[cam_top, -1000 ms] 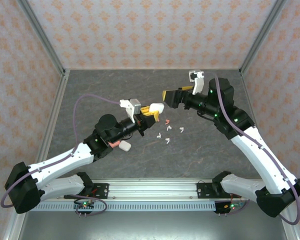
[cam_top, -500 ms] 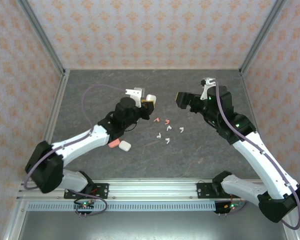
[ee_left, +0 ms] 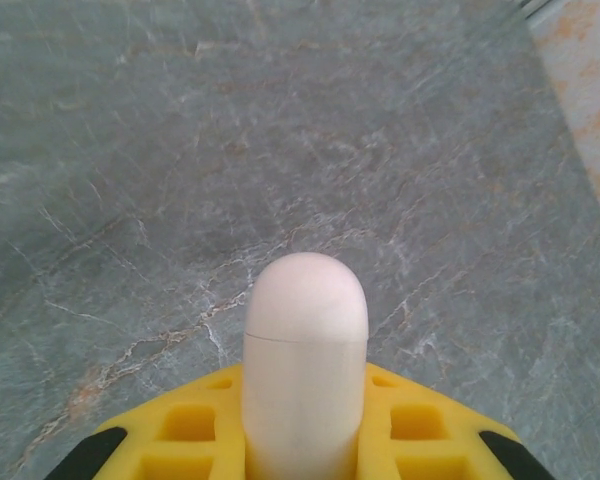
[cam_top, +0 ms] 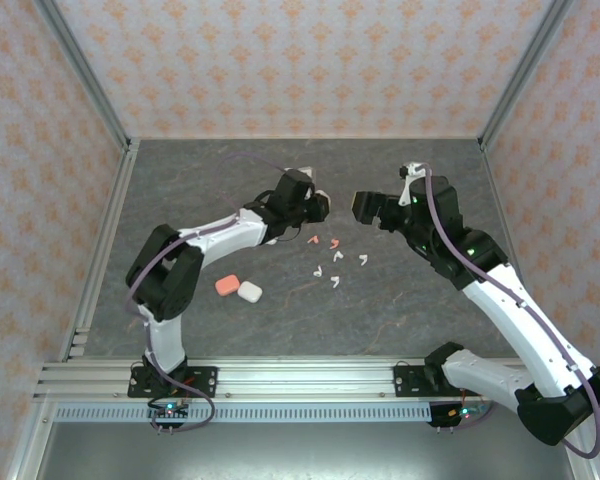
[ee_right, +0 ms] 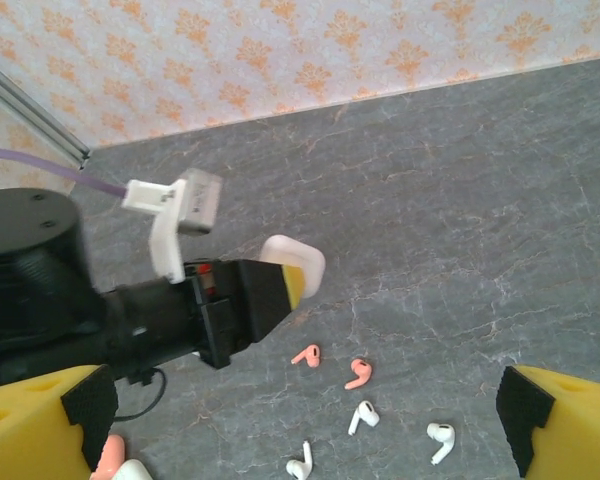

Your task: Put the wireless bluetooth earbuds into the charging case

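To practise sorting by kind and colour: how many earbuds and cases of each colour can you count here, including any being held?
White earbuds: 4
Pink earbuds: 2
White cases: 2 (one lying beside the pink case, one held in the left gripper)
Pink cases: 1
Total: 9

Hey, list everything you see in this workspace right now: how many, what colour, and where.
white earbuds: four, white, loose mid-table
pink earbuds: two, salmon-pink, just behind the white ones
held case: one, white, lid closed, in the left pincer
pink case: one, salmon-pink, on the table left of the earbuds
white case: one, white, right beside the pink case
table: one, grey marbled
walls: three, orange-patterned, around the table
left pincer: one, yellow-black, gripping
right pincer: one, open, empty
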You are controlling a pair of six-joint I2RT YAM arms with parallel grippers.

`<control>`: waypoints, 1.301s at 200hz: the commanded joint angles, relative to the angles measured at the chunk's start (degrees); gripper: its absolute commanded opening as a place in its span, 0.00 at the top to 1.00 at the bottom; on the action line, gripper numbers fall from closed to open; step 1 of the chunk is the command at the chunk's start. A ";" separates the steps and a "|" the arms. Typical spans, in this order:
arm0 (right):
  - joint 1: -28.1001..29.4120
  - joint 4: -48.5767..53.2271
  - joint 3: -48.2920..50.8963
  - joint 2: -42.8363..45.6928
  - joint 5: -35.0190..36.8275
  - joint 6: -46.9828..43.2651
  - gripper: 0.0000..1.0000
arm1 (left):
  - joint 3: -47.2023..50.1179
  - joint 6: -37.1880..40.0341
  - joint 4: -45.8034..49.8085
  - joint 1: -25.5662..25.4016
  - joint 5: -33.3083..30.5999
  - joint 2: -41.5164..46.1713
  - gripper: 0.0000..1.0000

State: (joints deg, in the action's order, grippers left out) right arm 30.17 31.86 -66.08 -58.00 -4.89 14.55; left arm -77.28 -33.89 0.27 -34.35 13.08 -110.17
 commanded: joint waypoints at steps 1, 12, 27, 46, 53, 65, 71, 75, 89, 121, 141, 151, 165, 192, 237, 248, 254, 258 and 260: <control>-0.20 1.61 0.60 0.79 0.33 0.18 0.01 | -3.89 -3.47 2.83 0.51 2.29 -3.57 0.98; -0.20 1.78 0.69 0.78 0.14 0.19 0.01 | -4.99 -4.17 2.86 0.51 2.53 -5.17 0.97; -0.20 1.96 0.91 0.78 0.03 0.17 0.01 | -6.10 -5.05 2.85 0.60 2.74 -6.86 0.96; -0.20 1.79 1.14 0.79 -0.26 0.16 0.01 | -7.07 -6.00 2.83 0.60 3.23 -8.61 0.91; -0.18 1.79 1.29 0.71 -0.30 0.20 0.01 | -7.35 -6.31 2.89 0.60 3.41 -9.15 0.90; -0.20 1.81 1.31 0.65 -0.47 0.13 0.01 | -7.62 -6.57 2.92 0.62 3.65 -9.95 0.88; -0.20 1.81 1.31 0.61 -0.45 0.13 0.01 | -7.71 -6.78 3.06 0.68 3.70 -10.23 0.87; -0.20 1.76 1.36 0.60 -0.47 0.13 0.01 | -7.78 -6.93 3.00 0.68 3.68 -10.45 0.86; -0.20 1.79 1.48 0.60 -0.63 -0.04 0.01 | -7.75 -7.23 3.10 0.85 3.88 -11.14 0.83; -0.20 2.58 1.48 0.64 -0.54 -0.48 0.01 | -7.36 -8.12 3.29 1.27 3.87 -11.95 0.75; -0.22 3.01 1.48 0.60 -0.56 -0.62 0.01 | -6.68 -8.77 3.25 1.56 3.26 -12.21 0.69; -0.16 3.11 1.49 0.60 -0.63 -0.53 0.01 | -6.10 -9.27 2.91 1.80 3.16 -12.24 0.66; -0.15 3.15 1.49 0.62 -0.58 -0.57 0.01 | -5.39 -9.86 2.54 2.15 3.13 -12.28 0.61; -0.20 3.29 1.48 0.60 -0.64 -0.98 0.01 | -4.22 -9.56 2.44 2.37 2.78 -11.20 0.54; -0.20 4.49 -0.14 -0.73 -3.14 -4.99 0.01 | -2.13 -6.49 4.81 2.96 -0.50 -4.97 0.47; -0.17 5.18 -0.74 -1.85 -4.45 -6.52 0.01 | -0.91 -5.95 4.79 3.37 -1.14 -2.51 0.45; -0.19 5.51 -1.09 -2.59 -5.16 -7.19 0.01 | -0.11 -5.71 4.66 3.71 -1.34 -1.00 0.45; -0.16 5.74 -1.27 -3.06 -5.60 -7.79 0.01 | 0.50 -5.47 4.52 4.09 -1.39 0.10 0.44; -0.19 5.80 -1.38 -3.30 -5.82 -8.02 0.01 | 0.80 -5.31 4.44 4.22 -1.33 0.32 0.44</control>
State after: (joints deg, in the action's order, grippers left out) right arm 30.17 35.20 -65.30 -58.92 -7.55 10.96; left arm -78.50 -41.67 4.12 -31.86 14.68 -118.41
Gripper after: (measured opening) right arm 0.993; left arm 0.549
